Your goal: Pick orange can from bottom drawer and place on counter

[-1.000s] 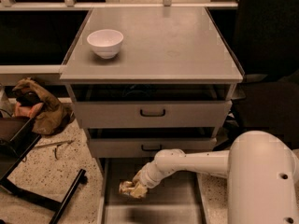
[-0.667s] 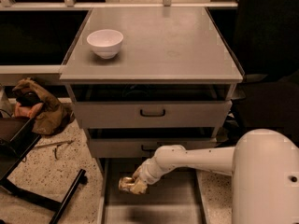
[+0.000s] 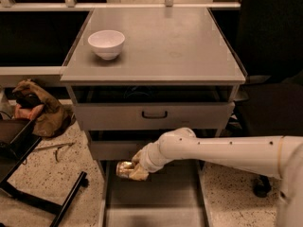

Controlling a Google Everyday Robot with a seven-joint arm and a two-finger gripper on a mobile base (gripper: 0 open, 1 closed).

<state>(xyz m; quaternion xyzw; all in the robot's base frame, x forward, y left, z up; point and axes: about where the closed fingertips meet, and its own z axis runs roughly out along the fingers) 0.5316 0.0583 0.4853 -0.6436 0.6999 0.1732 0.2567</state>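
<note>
Fingers [image 3: 138, 172] are closed around the orange can [image 3: 123, 169], which has risen over the last second and drifted a little leftward. It now hangs over the left side of the bottom drawer [image 3: 151, 207], lifted off the grey floor it sat close to a moment ago. By my reading the grasp has held and the pick itself is done. What remains is the climb past the upper drawer fronts to the bench [image 3: 180, 51], well above. On the right, the white arm [image 3: 222, 150] reaches in nearly level.
</note>
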